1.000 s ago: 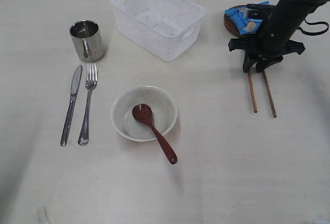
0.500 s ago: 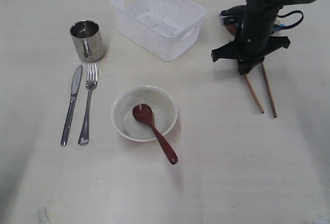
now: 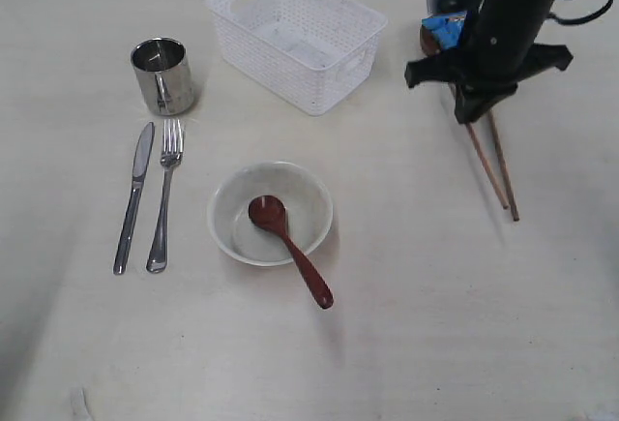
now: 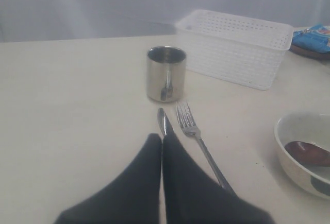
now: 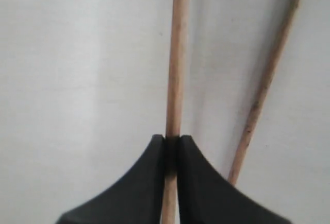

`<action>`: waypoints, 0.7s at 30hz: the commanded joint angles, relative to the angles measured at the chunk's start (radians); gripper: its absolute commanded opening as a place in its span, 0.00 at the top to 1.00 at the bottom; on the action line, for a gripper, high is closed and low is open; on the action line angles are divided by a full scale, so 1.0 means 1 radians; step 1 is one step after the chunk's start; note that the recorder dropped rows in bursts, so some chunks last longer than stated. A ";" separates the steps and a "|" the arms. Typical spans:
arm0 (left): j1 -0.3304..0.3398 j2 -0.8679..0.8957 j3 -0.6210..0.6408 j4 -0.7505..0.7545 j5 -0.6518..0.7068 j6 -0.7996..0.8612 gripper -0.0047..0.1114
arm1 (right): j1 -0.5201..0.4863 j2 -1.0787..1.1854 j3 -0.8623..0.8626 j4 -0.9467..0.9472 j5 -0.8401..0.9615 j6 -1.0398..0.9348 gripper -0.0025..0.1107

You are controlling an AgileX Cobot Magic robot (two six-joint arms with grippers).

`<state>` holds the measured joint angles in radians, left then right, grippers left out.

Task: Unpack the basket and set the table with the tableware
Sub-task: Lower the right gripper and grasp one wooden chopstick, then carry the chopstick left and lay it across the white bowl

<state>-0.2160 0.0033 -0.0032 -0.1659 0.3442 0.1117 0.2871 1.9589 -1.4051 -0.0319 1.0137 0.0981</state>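
Observation:
On the right of the table (image 3: 435, 324), my right gripper (image 3: 473, 113) is shut around the middle of one brown chopstick (image 3: 490, 171) (image 5: 176, 54). The second chopstick (image 3: 508, 189) (image 5: 268, 74) lies just beside it, and their near tips almost meet. The white basket (image 3: 295, 34) (image 4: 237, 44) stands at the back. The steel cup (image 3: 162, 75) (image 4: 166, 73), knife (image 3: 133, 196) and fork (image 3: 164, 194) (image 4: 198, 139) lie at the left. The dark red spoon (image 3: 290, 250) rests in the off-white bowl (image 3: 311, 210) (image 4: 289, 162). My left gripper (image 4: 162, 139) is shut and empty on the near side of the knife, and does not show in the exterior view.
A blue crisp packet (image 3: 447, 26) (image 4: 312, 36) lies on a small brown plate (image 3: 426, 42) at the back right, mostly hidden behind my right arm. The table's far edge runs just behind the basket.
My right gripper closed on one chopstick and rose with it. That chopstick's near tip now lies close to the second one. The left side has not moved.

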 commanded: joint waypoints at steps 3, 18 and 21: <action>-0.006 -0.003 0.003 0.003 -0.002 -0.001 0.96 | 0.037 -0.197 -0.001 0.193 0.021 -0.220 0.98; -0.006 -0.003 0.003 0.003 -0.002 -0.001 0.96 | 0.528 -0.142 -0.008 0.143 0.080 -0.608 0.98; -0.006 -0.003 0.003 0.003 -0.002 -0.001 0.96 | 0.597 -0.070 -0.029 0.076 0.111 -0.571 0.98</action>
<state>-0.2160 0.0033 -0.0032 -0.1659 0.3442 0.1117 0.8523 1.8522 -1.4145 0.1051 1.1027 -0.4932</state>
